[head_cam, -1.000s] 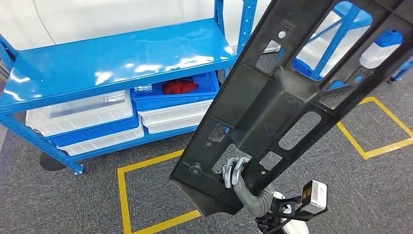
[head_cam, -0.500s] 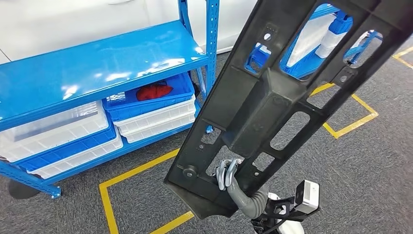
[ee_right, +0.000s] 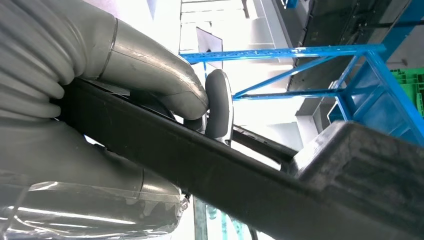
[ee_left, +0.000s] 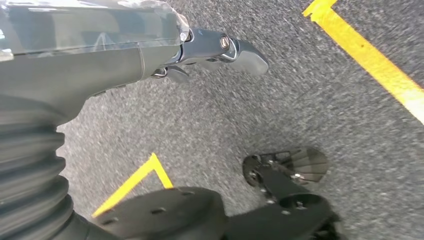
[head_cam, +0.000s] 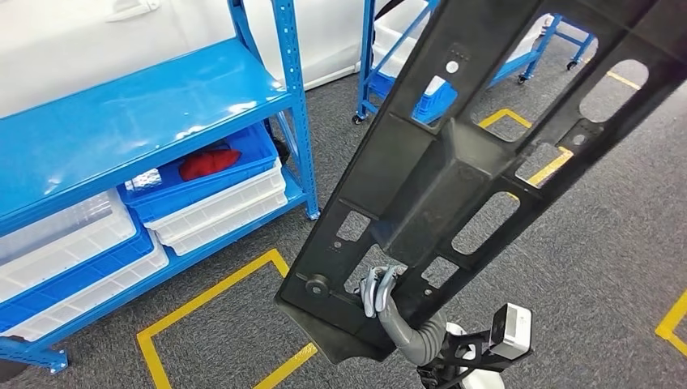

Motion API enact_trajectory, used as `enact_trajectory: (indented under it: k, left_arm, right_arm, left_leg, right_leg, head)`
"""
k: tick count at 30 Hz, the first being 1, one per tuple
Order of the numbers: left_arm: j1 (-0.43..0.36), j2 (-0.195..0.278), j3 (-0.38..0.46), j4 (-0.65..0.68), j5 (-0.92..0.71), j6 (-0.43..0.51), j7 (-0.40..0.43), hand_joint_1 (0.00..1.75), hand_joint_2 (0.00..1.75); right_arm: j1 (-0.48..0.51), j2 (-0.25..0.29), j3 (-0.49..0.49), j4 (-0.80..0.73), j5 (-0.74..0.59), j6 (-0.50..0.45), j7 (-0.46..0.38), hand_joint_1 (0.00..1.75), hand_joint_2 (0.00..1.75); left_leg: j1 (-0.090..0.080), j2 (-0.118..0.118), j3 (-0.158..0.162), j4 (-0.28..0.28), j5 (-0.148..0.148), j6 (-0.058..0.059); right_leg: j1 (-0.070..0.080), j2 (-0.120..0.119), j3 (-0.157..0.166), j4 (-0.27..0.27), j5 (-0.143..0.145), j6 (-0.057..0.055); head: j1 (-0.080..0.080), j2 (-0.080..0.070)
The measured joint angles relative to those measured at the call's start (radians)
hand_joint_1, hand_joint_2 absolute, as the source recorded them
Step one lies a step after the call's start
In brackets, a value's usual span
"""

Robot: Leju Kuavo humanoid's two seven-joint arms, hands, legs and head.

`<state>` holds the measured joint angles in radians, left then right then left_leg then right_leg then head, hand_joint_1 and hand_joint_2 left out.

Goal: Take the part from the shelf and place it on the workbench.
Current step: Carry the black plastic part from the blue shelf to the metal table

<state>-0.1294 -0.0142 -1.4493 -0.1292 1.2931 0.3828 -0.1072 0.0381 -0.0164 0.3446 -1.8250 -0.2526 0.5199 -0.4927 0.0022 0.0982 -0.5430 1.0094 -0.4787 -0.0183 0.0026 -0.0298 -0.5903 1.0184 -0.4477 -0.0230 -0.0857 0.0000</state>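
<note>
While my right hand (head_cam: 381, 288) grips the part (head_cam: 462, 162) clear of the shelf (head_cam: 121, 130), my left hand (ee_left: 150, 45) hangs, its fingers open; no counter is visible.

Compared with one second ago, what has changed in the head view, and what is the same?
The whole picture has shifted: the blue metal shelf now sits further left, so the camera turned right; the shelf itself did not move. The right hand still grips the long black plastic part at the same spot. The left hand hangs over grey carpet.
</note>
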Motion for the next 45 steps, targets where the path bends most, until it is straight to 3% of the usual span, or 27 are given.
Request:
enact_trajectory:
  k: [2,3,5,6,7,8,10,12,14,15,17,19,21,22,23,25,27,28,30,31,33,35,37,39,41,43,45]
  left_arm:
    - [-0.001,0.003,0.009,0.000,0.017,0.004,0.004,0.00,1.75]
    - [0.000,0.004,0.012,0.000,0.022,0.004,0.006,0.00,1.75]
    - [0.001,0.004,0.017,0.000,0.029,0.002,0.002,0.00,1.75]
    - [0.001,0.004,0.020,0.000,0.029,0.001,-0.003,0.00,1.75]
    - [0.000,0.004,0.022,0.000,0.027,-0.002,-0.008,0.00,1.75]
    - [0.000,0.004,0.023,0.000,0.023,-0.005,-0.010,0.00,1.75]
    - [0.004,0.003,0.021,0.000,0.006,-0.012,-0.010,0.00,1.75]
    - [0.003,-0.002,0.012,0.000,-0.018,-0.017,-0.004,0.00,1.75]
    - [-0.002,-0.011,0.003,0.000,-0.030,-0.020,-0.006,0.00,1.75]
    - [-0.006,-0.015,0.000,0.000,-0.031,-0.021,-0.011,0.00,1.75]
    - [-0.014,-0.024,-0.001,0.000,-0.024,-0.023,-0.025,0.00,1.75]
    - [-0.017,-0.030,-0.001,0.000,-0.013,-0.023,-0.034,0.00,1.75]
    - [-0.015,-0.034,0.001,0.000,0.000,-0.023,-0.036,0.00,1.75]
    - [-0.014,-0.036,0.002,0.000,0.005,-0.023,-0.035,0.00,1.75]
    - [-0.014,-0.037,0.004,0.000,0.008,-0.023,-0.033,0.00,1.75]
    - [-0.012,-0.039,0.006,0.000,0.014,-0.021,-0.020,0.00,1.75]
    - [-0.008,-0.041,0.006,0.000,0.018,-0.019,0.014,0.00,1.75]
    - [-0.005,-0.041,0.006,0.000,0.019,-0.018,0.036,0.00,1.75]
    - [-0.001,-0.041,0.006,0.000,0.020,-0.016,0.076,0.00,1.75]
    - [0.000,-0.041,0.006,0.000,0.021,-0.013,0.089,0.00,1.75]
    - [0.002,-0.041,0.007,0.000,0.028,-0.005,0.101,0.00,1.75]
    - [0.003,-0.041,0.009,0.000,0.040,0.001,0.098,0.00,1.75]
    - [0.000,-0.041,0.013,0.000,0.049,0.005,0.093,0.00,1.75]
    - [0.002,-0.041,0.017,0.000,0.055,0.008,0.086,0.00,1.75]
    - [0.005,-0.041,0.022,0.000,0.060,0.012,0.075,0.00,1.75]
    - [0.006,-0.042,0.027,0.000,0.061,0.013,0.060,0.00,1.75]
    - [0.005,-0.044,0.030,0.000,0.058,0.012,0.037,0.00,1.75]
  right_arm:
    - [-0.025,0.003,0.003,0.017,-0.002,0.011,0.007,1.75,1.75]
    - [-0.037,0.004,0.004,0.025,-0.002,0.014,0.009,1.75,1.75]
    - [-0.051,0.006,0.006,0.037,-0.003,0.017,0.012,1.75,1.75]
    - [-0.054,0.006,0.006,0.042,-0.004,0.017,0.012,1.75,1.75]
    - [-0.056,0.005,0.006,0.045,-0.005,0.017,0.013,1.75,1.75]
    - [-0.058,0.005,0.006,0.047,-0.007,0.015,0.013,1.75,1.75]
    - [-0.059,0.003,0.004,0.046,-0.009,0.004,0.012,1.75,1.75]
    - [-0.053,0.001,0.001,0.035,-0.004,-0.019,0.013,1.75,1.75]
    - [-0.038,-0.001,-0.002,0.015,0.006,-0.036,0.021,1.75,1.75]
    - [-0.029,-0.002,-0.003,0.005,0.009,-0.040,0.025,1.75,1.75]
    - [-0.020,-0.005,-0.003,-0.010,0.013,-0.039,0.031,1.75,1.75]
    - [-0.019,-0.007,-0.003,-0.015,0.011,-0.032,0.036,1.75,1.75]
    - [-0.020,-0.007,-0.003,-0.012,0.005,-0.022,0.043,1.75,1.75]
    - [-0.021,-0.008,-0.003,-0.009,0.001,-0.018,0.046,1.75,1.75]
    - [-0.023,-0.008,-0.003,-0.005,-0.003,-0.014,0.047,1.75,1.75]
    - [-0.030,-0.008,-0.003,0.003,-0.011,-0.009,0.048,1.75,1.75]
    - [-0.039,-0.008,-0.003,0.011,-0.022,-0.002,0.048,1.75,1.75]
    - [-0.042,-0.008,-0.004,0.014,-0.028,0.001,0.048,1.75,1.75]
    - [-0.043,-0.008,-0.008,0.019,-0.034,0.003,0.050,1.75,1.75]
    - [-0.045,-0.008,-0.010,0.022,-0.036,0.003,0.051,1.75,1.75]
    - [-0.049,-0.008,-0.011,0.025,-0.037,0.004,0.053,1.75,1.75]
    - [-0.053,-0.007,-0.013,0.030,-0.038,0.006,0.054,1.75,1.75]
    - [-0.054,-0.007,-0.013,0.036,-0.037,0.009,0.058,1.75,1.75]
    - [-0.059,-0.007,-0.014,0.042,-0.038,0.015,0.061,1.75,1.75]
    - [-0.072,-0.007,-0.014,0.049,-0.040,0.023,0.062,1.75,1.75]
    - [-0.085,-0.007,-0.014,0.057,-0.041,0.030,0.062,1.75,1.75]
    - [-0.091,-0.007,-0.014,0.062,-0.041,0.035,0.061,1.75,1.75]
  left_leg:
    - [0.004,-0.040,-0.026,0.064,-0.044,-0.010]
    - [0.006,-0.065,-0.053,0.126,-0.078,-0.013]
    - [0.006,-0.084,-0.114,0.257,-0.130,-0.015]
    - [0.006,-0.087,-0.128,0.287,-0.131,-0.015]
    - [0.006,-0.088,-0.124,0.278,-0.112,-0.014]
    - [0.007,-0.094,-0.100,0.226,-0.075,-0.011]
    - [0.008,-0.130,-0.036,0.084,-0.011,-0.002]
    - [0.008,-0.157,-0.003,0.010,0.006,0.006]
    - [0.008,-0.145,0.000,0.000,0.006,0.014]
    - [0.010,-0.135,0.001,-0.005,0.010,0.020]
    - [0.014,-0.113,0.004,-0.016,0.017,0.032]
    - [0.012,-0.089,0.004,-0.017,0.017,0.038]
    - [0.011,-0.063,0.003,-0.017,0.015,0.038]
    - [0.011,-0.050,0.003,-0.016,0.014,0.037]
    - [0.011,-0.040,0.004,-0.016,0.013,0.035]
    - [0.008,-0.022,0.008,-0.014,0.008,0.027]
    - [0.004,-0.007,0.012,-0.012,0.002,0.017]
    - [0.001,0.001,0.014,-0.012,0.000,0.011]
    - [0.003,0.012,0.018,-0.011,-0.006,0.000]
    - [0.005,0.000,0.015,0.002,-0.019,-0.005]
    - [0.009,-0.048,-0.021,0.090,-0.074,-0.012]
    - [0.009,-0.081,-0.083,0.228,-0.135,-0.014]
    - [0.009,-0.088,-0.107,0.279,-0.133,-0.014]
    - [0.010,-0.099,-0.067,0.182,-0.060,-0.011]
    - [0.013,-0.138,-0.016,0.056,-0.008,-0.004]
    - [0.012,-0.161,0.002,0.008,-0.004,0.003]
    - [0.013,-0.146,0.004,-0.001,0.001,0.014]
  right_leg:
    - [-0.005,0.019,0.000,-0.006,0.007,-0.011]
    - [-0.006,0.029,-0.001,-0.006,0.008,-0.014]
    - [-0.005,0.049,-0.003,-0.005,0.009,-0.018]
    - [-0.004,0.060,-0.003,-0.003,0.009,-0.018]
    - [-0.003,0.071,-0.003,-0.002,0.009,-0.018]
    - [-0.003,0.084,-0.002,0.001,0.009,-0.017]
    - [-0.003,0.110,-0.003,0.006,0.008,-0.012]
    - [-0.005,0.130,-0.011,0.009,0.010,-0.001]
    - [-0.006,0.145,-0.018,0.008,0.015,0.013]
    - [-0.006,0.137,-0.021,0.012,0.013,0.019]
    - [-0.003,0.094,-0.048,0.068,-0.023,0.029]
    - [-0.007,0.052,-0.110,0.194,-0.087,0.036]
    - [-0.013,0.040,-0.158,0.290,-0.115,0.042]
    - [-0.016,0.036,-0.156,0.286,-0.101,0.045]
    - [-0.018,0.029,-0.131,0.241,-0.072,0.046]
    - [-0.015,-0.011,-0.054,0.098,-0.014,0.041]
    - [-0.007,-0.039,-0.011,0.014,0.005,0.028]
    - [-0.003,-0.038,-0.009,0.005,0.001,0.022]
    - [-0.005,-0.015,-0.010,0.001,0.005,0.010]
    - [-0.007,-0.004,-0.009,-0.003,0.007,0.004]
    - [-0.011,0.015,-0.006,-0.009,0.011,-0.007]
    - [-0.010,0.037,-0.006,-0.009,0.012,-0.011]
    - [-0.009,0.064,-0.005,-0.007,0.012,-0.011]
    - [-0.009,0.093,-0.004,-0.002,0.010,-0.010]
    - [-0.008,0.120,-0.008,0.006,0.009,-0.003]
    - [-0.010,0.139,-0.018,0.009,0.013,0.011]
    - [-0.012,0.145,-0.025,0.007,0.018,0.025]
  head:
    - [0.000,0.000]
    - [0.000,0.000]
    - [0.000,0.000]
    - [0.000,0.000]
    - [0.000,0.000]
    - [0.000,0.000]
    - [0.000,0.000]
    - [0.000,0.000]
    - [0.000,0.000]
    - [0.000,0.000]
    - [0.000,0.000]
    - [0.000,0.000]
    - [0.000,0.000]
    - [0.000,0.000]
    - [0.000,0.000]
    - [0.000,0.000]
    - [0.000,0.000]
    - [0.000,0.000]
    - [0.000,0.000]
    - [0.000,0.000]
    - [0.000,0.000]
    - [0.000,0.000]
    - [0.000,0.000]
    - [0.000,0.000]
    - [0.000,0.000]
    - [0.000,0.000]
    - [0.000,0.000]
